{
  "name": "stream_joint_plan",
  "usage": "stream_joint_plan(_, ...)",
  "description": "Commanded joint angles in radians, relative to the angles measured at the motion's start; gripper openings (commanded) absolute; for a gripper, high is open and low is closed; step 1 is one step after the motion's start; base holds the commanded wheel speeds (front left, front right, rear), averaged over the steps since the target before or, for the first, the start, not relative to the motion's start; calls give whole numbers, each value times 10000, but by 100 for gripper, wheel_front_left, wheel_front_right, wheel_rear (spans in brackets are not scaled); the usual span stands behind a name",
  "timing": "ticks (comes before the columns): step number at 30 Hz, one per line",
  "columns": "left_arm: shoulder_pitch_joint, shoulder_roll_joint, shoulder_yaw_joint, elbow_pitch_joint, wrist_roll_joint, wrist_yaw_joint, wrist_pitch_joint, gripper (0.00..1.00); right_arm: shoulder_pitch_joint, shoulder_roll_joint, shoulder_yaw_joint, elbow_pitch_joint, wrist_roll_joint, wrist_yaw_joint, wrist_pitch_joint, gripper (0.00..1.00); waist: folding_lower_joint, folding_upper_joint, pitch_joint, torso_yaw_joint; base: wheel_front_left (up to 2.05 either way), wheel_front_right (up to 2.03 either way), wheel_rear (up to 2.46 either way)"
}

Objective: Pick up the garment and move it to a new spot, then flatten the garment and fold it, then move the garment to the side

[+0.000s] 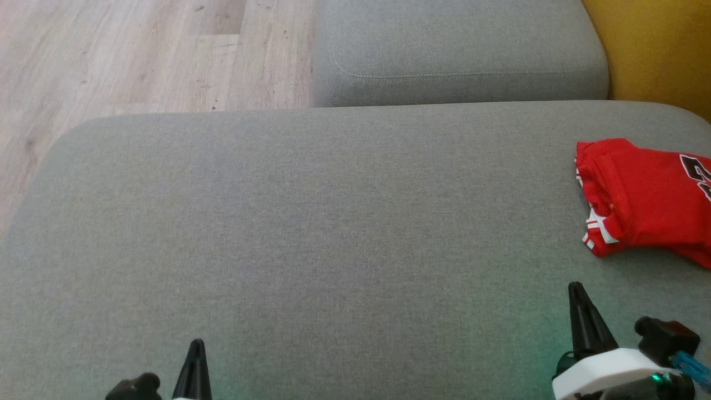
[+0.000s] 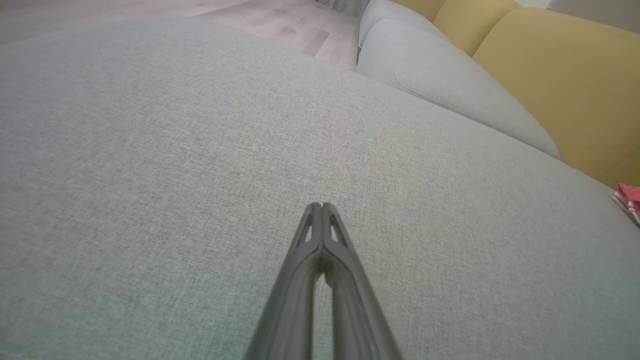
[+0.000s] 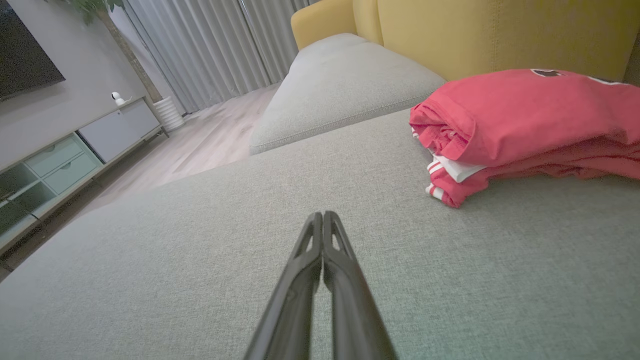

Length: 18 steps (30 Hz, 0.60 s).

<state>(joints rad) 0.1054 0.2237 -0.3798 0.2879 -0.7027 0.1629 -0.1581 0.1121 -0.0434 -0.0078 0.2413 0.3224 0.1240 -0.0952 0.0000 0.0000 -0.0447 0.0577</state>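
Note:
The garment (image 1: 644,200) is a red jersey with white trim and dark print, lying folded in a bundle at the right edge of the grey cushion (image 1: 333,233). In the right wrist view the garment (image 3: 525,125) rests ahead and to the right of my right gripper (image 3: 323,214), which is shut and empty. In the head view my right gripper (image 1: 576,286) sits below the garment, apart from it. Low at the left, my left gripper (image 1: 196,343) is shut with nothing in it. Its closed tips (image 2: 321,205) hover over bare cushion, and a sliver of the garment (image 2: 629,197) shows at the far right.
A second grey cushion (image 1: 455,50) lies beyond the first, with a yellow backrest (image 1: 661,50) to the right. Wooden floor (image 1: 122,55) lies past the cushion's far left edge. A low cabinet (image 3: 75,150) and curtains (image 3: 210,45) stand across the room.

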Motion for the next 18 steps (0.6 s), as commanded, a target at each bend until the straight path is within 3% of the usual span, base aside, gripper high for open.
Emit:
stream_joint_plan(1,-533,-7,339,-261,-240,-104,50,0,-482,-40,-57,-286,371,10,51,0,0,0,7,-9,0,0,0)
stream_joint_plan(18,-795,-268,1056,-279,-1667,-559,461,0,-755,-62,-194,-235,2388,19,358,0,0,0,82,-100,0,0,0)
